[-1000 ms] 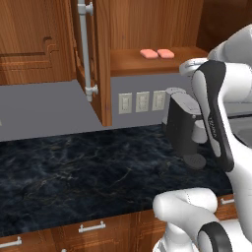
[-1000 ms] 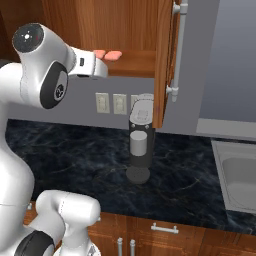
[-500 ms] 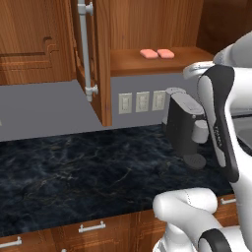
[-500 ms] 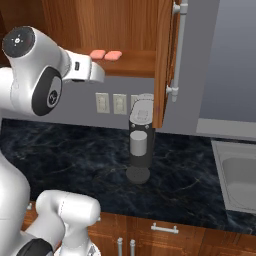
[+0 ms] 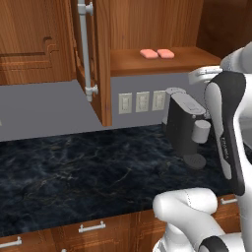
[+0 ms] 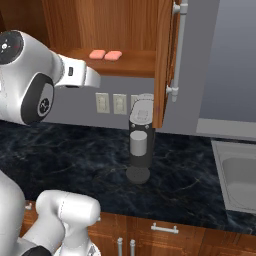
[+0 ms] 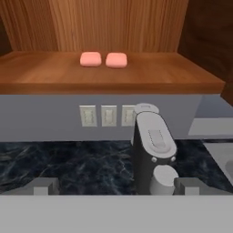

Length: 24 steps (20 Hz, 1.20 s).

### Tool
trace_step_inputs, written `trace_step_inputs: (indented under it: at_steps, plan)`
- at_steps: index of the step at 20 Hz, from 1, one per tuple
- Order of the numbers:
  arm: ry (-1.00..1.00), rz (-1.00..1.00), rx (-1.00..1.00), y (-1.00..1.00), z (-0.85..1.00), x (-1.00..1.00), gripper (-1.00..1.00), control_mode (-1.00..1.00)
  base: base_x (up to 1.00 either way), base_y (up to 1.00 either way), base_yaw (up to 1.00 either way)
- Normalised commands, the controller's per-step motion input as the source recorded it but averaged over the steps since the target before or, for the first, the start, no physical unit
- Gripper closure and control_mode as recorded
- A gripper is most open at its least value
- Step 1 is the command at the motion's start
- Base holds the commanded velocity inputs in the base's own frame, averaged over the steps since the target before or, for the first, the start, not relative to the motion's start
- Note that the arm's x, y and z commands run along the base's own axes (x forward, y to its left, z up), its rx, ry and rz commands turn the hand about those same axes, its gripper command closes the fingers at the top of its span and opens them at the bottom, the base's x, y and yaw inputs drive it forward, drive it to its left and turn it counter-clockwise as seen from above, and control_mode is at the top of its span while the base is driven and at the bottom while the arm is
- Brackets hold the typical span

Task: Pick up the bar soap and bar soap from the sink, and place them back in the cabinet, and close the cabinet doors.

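Two salmon-pink bar soaps (image 7: 90,59) (image 7: 116,60) lie side by side on the wood shelf (image 7: 150,75) of the open cabinet; they also show as bar soaps (image 5: 148,53) (image 5: 165,53) and bar soaps (image 6: 97,53) (image 6: 113,55). My gripper (image 7: 116,186) is open and empty, back from the shelf edge and slightly below it, facing the soaps. The hand (image 6: 82,76) hangs in front of the shelf's middle. Both cabinet doors stand open: the left door (image 5: 101,64) and the right door (image 6: 164,60), each with a silver bar handle. The sink (image 6: 239,175) lies at the right.
A dark coffee machine (image 7: 152,154) stands on the black marble counter (image 5: 74,172) under the shelf, ahead of my hand, lower and to the right. Wall outlets (image 7: 108,115) sit on the grey backsplash. A closed carved cabinet panel (image 5: 29,39) is at the left.
My hand has drawn back from the shelf and dropped a little. Both soaps stay where they lay on the shelf. The doors have not moved.
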Motion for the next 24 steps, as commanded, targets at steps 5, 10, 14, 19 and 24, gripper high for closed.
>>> trace_step_inputs:
  at_steps: [5, 10, 14, 19, 24]
  plan:
    - [0.00, 0.00, 0.00, 0.00, 0.00, -0.25, -1.00, -1.00, 0.00, 0.00, 0.00]
    - [0.00, 0.00, 0.00, 0.00, 0.00, -0.23, -1.00, -1.00, 0.00, 0.00, 0.00]
    - [0.00, 0.00, 0.00, 0.00, 0.00, -0.21, -1.00, -1.00, 0.00, 0.00, 0.00]
    - [0.00, 0.00, 0.00, 0.00, 0.00, -0.21, -1.00, -1.00, 0.00, 0.00, 0.00]
    - [0.00, 0.00, 0.00, 0.00, 0.00, -0.17, -1.00, -1.00, 0.00, 0.00, 0.00]
